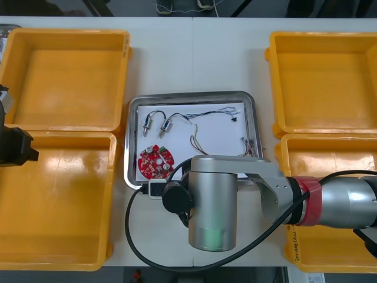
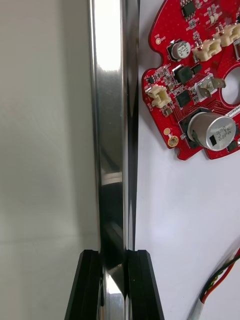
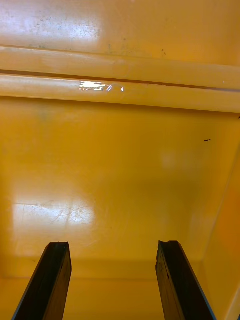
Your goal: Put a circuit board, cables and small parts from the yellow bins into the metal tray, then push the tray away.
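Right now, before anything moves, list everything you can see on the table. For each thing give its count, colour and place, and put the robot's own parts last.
table: one, light, under everything.
yellow bins: four, yellow, two at each side of the table, nothing seen inside them.
metal tray: one, shiny rim and white inside, between the bins.
circuit board: one, red and round, in the tray's near-left part.
cables: several, thin, black and red-and-yellow, spread across the tray.
small metal parts: at least three, silvery, two in the tray's far-left part and one by its right rim.
right gripper: one, black fingers, shut on the tray's rim near the board.
left gripper: one, black fingers, open above a left-side bin's floor.
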Robot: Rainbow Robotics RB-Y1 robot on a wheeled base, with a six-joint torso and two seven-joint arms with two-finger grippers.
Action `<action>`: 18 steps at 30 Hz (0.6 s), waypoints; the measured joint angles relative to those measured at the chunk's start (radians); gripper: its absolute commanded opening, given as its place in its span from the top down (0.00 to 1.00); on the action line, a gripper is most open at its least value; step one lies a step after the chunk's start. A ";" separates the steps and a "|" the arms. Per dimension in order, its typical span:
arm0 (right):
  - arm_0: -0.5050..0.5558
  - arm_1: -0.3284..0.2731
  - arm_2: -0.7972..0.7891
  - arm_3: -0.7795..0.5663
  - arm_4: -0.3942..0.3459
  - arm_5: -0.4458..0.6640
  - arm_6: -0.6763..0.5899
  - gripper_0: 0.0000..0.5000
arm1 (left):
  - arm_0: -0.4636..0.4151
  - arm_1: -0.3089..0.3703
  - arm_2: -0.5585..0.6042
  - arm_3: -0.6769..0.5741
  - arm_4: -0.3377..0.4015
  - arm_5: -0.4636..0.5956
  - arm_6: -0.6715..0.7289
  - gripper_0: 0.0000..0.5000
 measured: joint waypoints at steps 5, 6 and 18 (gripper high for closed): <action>-0.024 -0.009 0.000 0.022 0.000 -0.007 0.026 1.00 | 0.000 0.000 0.000 0.000 0.000 0.000 0.000 0.00; -0.031 -0.008 0.000 0.035 0.000 -0.012 0.037 1.00 | 0.000 0.000 0.000 0.000 0.000 0.000 0.000 0.00; -0.137 0.044 0.000 0.192 0.000 -0.020 0.041 1.00 | 0.000 0.000 0.000 0.000 0.000 0.000 0.000 0.00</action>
